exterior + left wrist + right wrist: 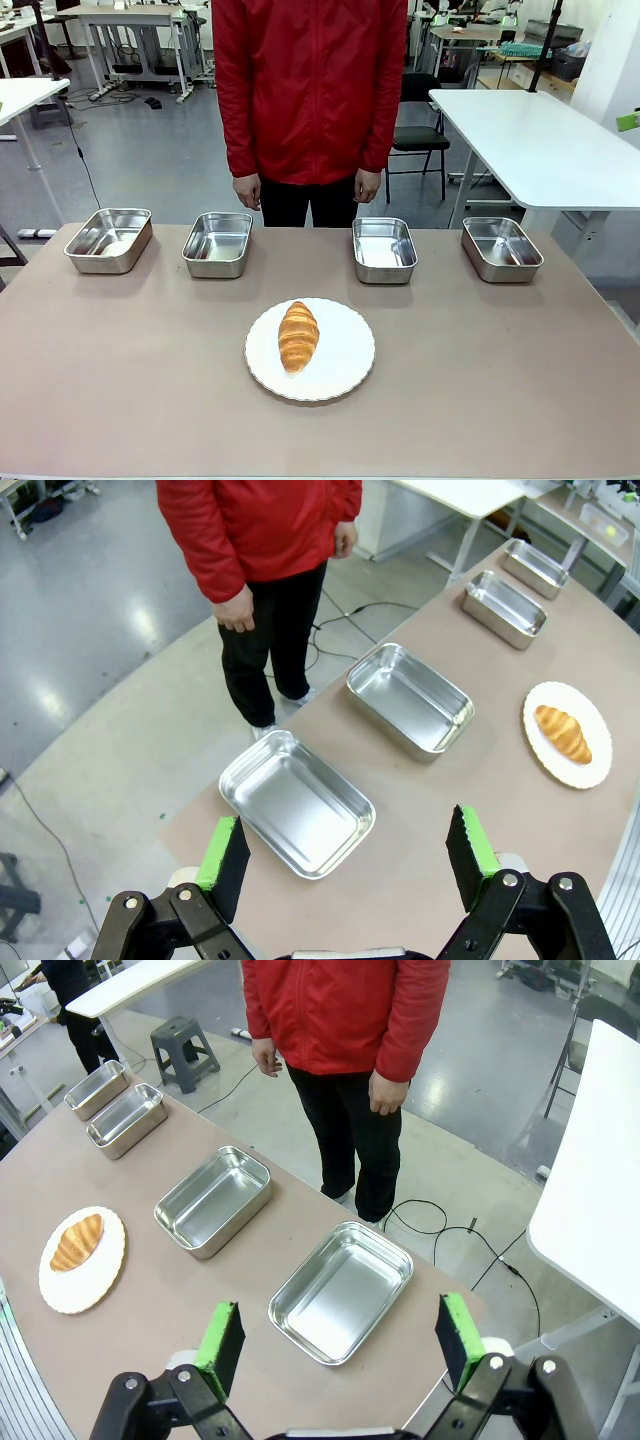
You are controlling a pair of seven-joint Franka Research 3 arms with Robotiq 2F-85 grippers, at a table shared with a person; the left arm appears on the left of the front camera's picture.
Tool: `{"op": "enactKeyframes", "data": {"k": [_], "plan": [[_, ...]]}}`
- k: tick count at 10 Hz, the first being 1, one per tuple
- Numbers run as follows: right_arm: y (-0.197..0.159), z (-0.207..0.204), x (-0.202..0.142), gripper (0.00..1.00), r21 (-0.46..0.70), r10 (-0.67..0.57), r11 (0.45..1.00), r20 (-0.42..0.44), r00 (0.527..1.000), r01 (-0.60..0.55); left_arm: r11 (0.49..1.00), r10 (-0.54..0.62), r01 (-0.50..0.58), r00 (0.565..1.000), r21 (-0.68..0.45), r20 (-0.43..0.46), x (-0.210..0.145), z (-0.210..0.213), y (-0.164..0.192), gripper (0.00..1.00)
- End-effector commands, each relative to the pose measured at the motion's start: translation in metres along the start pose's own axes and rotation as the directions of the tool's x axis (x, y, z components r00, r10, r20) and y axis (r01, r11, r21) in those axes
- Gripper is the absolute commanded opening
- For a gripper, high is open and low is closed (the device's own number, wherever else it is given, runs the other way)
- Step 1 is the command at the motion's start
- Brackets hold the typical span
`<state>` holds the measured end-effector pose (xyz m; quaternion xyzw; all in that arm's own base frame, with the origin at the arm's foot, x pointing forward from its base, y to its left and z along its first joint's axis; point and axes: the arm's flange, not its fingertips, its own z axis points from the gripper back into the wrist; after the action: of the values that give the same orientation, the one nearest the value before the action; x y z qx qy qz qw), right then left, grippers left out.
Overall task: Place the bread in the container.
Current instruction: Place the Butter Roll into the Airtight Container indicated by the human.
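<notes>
The bread (298,336) lies lengthwise on a round white plate (345,372) at the middle of the counter (500,380). It is well apart from the four containers (218,240) lined along the far edge. The left claw (346,825) and the right claw (338,1310) are both spread wide, with nothing between their green pads. We judge the main risk to be a hard squeeze, since a crust like this would likely crush or shed flakes. A grip near a tapered end could also let the bread swing or slip out. The plate looks light and smooth, so a claw coming down off-centre might push it across the counter. The pans are alike, so we could easily choose the wrong one, and a high release might bounce the bread off a rim. The person's hand (247,190) hangs just behind the row, which calls for care. The bread is golden-brown, oblong and ridged in segments. The containers are shallow polished steel with rounded corners and rolled rims. The plate's edge seems fluted, though we cannot be sure at this size.
</notes>
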<state>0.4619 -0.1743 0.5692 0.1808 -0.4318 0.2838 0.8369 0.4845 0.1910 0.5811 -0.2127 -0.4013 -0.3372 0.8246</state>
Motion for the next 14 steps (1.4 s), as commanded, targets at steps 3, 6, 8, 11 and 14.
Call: {"op": "enactKeyframes", "data": {"k": [3, 6, 8, 11, 14], "plan": [[0.0007, 0.0004, 0.0010, 1.00, 0.002, 0.003, 1.000, 0.004, 1.000, -0.003, 1.000, -0.009, 0.009, 1.000, -0.010, 0.011, -0.0006, 0.0006, -0.0004, 1.00], [0.0007, 0.0004, 0.0010, 1.00, 0.002, 0.003, 1.000, 0.004, 1.000, -0.003, 1.000, -0.009, 0.009, 1.000, -0.010, 0.011, -0.0006, 0.0006, -0.0004, 1.00], [0.0007, 0.0004, 0.0010, 1.00, 0.002, 0.003, 1.000, 0.004, 1.000, -0.003, 1.000, -0.009, 0.009, 1.000, -0.010, 0.011, -0.0006, 0.0006, -0.0004, 1.00], [0.0007, 0.0004, 0.0010, 1.00, 0.002, 0.003, 1.000, 0.004, 1.000, -0.003, 1.000, -0.009, 0.009, 1.000, -0.010, 0.011, -0.0006, 0.0006, -0.0004, 1.00], [0.0007, 0.0004, 0.0010, 1.00, 0.002, 0.003, 1.000, 0.004, 1.000, -0.003, 1.000, -0.009, 0.009, 1.000, -0.010, 0.011, -0.0006, 0.0006, -0.0004, 1.00]]}}
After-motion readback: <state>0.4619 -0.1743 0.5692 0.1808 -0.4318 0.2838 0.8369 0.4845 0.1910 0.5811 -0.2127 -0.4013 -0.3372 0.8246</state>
